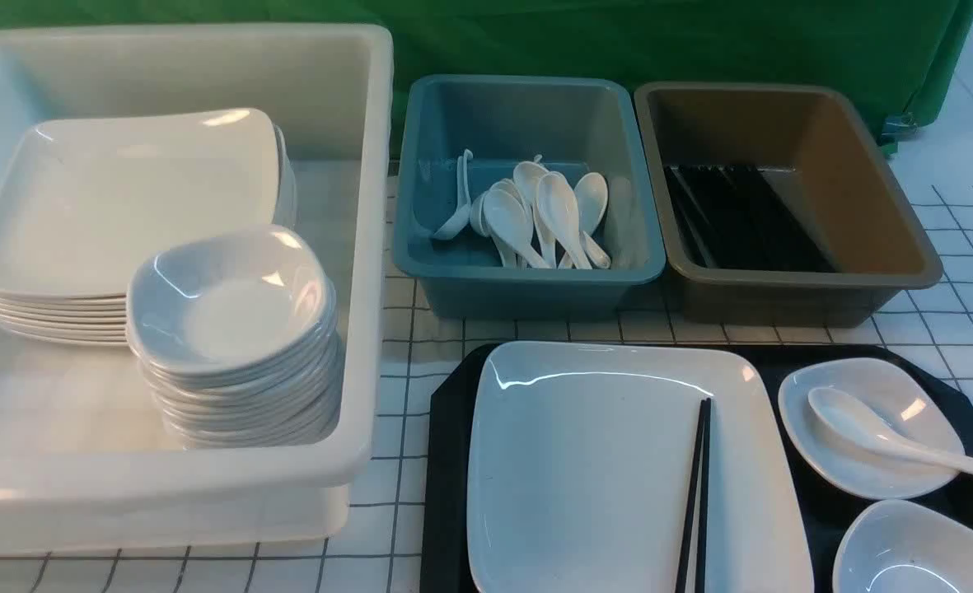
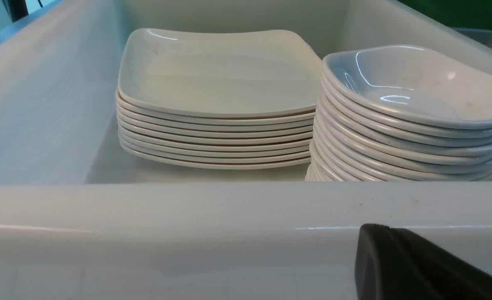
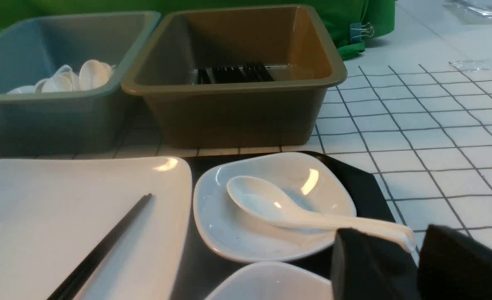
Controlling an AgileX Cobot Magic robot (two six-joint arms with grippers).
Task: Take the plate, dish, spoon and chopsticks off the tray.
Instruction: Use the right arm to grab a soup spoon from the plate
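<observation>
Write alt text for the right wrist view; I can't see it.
Black fingers of the right hand hover short of a white spoon lying in a small dish on the black tray. Beside it, chopsticks rest on a large plate; a teal bin and a brown bin stand behind.

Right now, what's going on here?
Clearing has barely begun. The right pincer hovers short of the spoon, which lies in a small dish on the tray. The chopsticks lie on the plate, untouched. The left pincer is shut, just outside the white bin of stacked crockery.
</observation>
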